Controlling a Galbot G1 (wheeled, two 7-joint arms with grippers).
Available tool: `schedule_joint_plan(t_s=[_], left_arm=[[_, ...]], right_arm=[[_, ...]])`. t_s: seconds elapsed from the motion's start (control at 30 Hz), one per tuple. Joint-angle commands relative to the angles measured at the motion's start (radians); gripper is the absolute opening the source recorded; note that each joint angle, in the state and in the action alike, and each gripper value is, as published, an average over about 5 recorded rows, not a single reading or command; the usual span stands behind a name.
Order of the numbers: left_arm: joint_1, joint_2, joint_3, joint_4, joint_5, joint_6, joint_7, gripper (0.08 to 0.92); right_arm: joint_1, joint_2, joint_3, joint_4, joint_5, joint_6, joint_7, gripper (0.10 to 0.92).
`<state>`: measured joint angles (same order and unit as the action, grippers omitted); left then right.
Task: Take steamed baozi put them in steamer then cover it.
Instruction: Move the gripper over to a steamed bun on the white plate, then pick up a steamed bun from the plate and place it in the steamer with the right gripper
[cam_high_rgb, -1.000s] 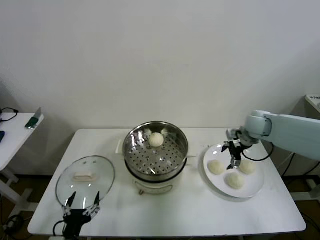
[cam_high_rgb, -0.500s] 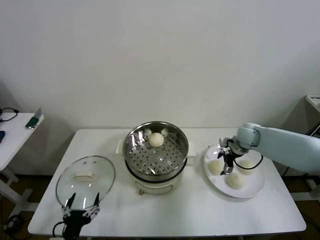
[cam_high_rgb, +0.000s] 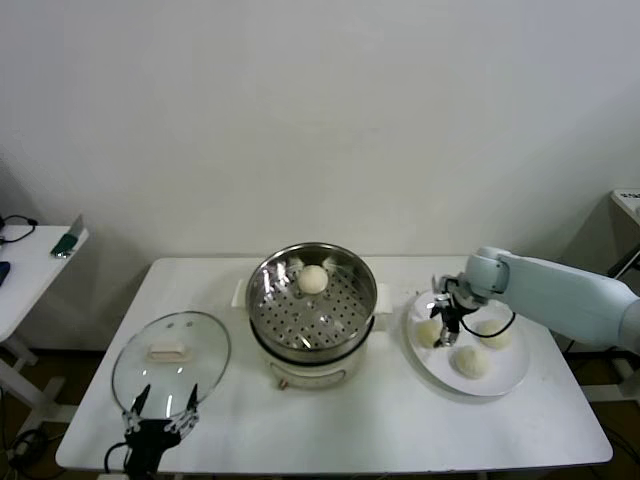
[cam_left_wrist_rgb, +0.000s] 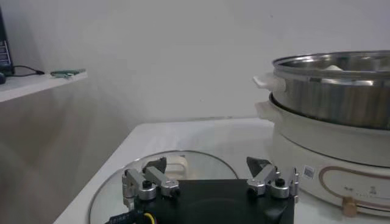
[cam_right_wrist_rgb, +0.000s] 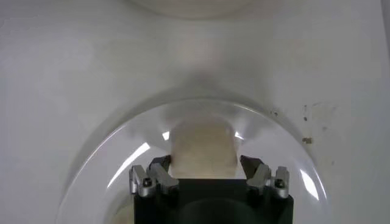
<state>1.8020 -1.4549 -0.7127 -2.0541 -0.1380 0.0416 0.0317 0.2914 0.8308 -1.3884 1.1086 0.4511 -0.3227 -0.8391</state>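
Note:
The steamer stands mid-table with one baozi on its perforated tray. Three baozi lie on the white plate to its right. My right gripper is open and low over the plate's left baozi. In the right wrist view that baozi sits between the spread fingers of the right gripper. The glass cover lies flat at the table's front left. My left gripper is open and parked just over its near edge. The left wrist view shows the left gripper, the cover and the steamer.
The white table ends close behind the steamer and just right of the plate. A small side table with a green object stands at the far left. The other two plate baozi lie right of my right gripper.
My right gripper has moved left across the plate and come down around the left baozi. The left arm, cover and steamer have not moved.

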Motion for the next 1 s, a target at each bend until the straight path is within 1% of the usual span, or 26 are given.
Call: schedule_joint_plan(t_s=[0.03,0.17,0.33,0.47,0.57,0.67,0.8,0.9,1.0], left_arm=[[-0.001,-0.001,0.002,-0.003,0.0,0.001,0.0,0.823],[-0.001,0.0,0.001,-0.006,-0.001,0.002,0.0,0.823],[-0.004,0.003,0.001,-0.009,-0.002,0.003,-0.001,0.823],[-0.003,0.006,0.001,-0.014,-0.004,0.004,-0.001,0.823],[0.002,0.009,-0.002,-0.023,-0.009,0.005,-0.001,0.823],[0.002,0.008,-0.002,-0.032,-0.014,0.007,-0.001,0.823],[-0.001,0.004,0.004,-0.04,-0.013,0.009,-0.001,0.823],[-0.001,0.002,0.003,-0.041,-0.012,0.009,-0.001,0.823],[-0.001,0.003,0.002,-0.036,-0.011,0.008,-0.002,0.823]], right_arm=[[0.022,-0.004,0.004,-0.007,0.013,0.006,-0.035,0.654],[0.124,-0.029,-0.049,0.022,0.046,0.026,-0.06,0.629],[0.402,-0.041,-0.22,0.082,0.119,0.068,-0.115,0.628],[0.639,-0.01,-0.34,0.149,0.2,0.084,-0.152,0.628],[0.785,0.03,-0.373,0.22,0.301,0.07,-0.152,0.628],[0.878,0.079,-0.367,0.312,0.411,0.028,-0.113,0.628],[0.85,0.147,-0.268,0.439,0.517,-0.082,0.0,0.628],[0.771,0.209,-0.183,0.472,0.568,-0.167,0.09,0.628],[0.686,0.316,-0.138,0.455,0.591,-0.223,0.164,0.628]])
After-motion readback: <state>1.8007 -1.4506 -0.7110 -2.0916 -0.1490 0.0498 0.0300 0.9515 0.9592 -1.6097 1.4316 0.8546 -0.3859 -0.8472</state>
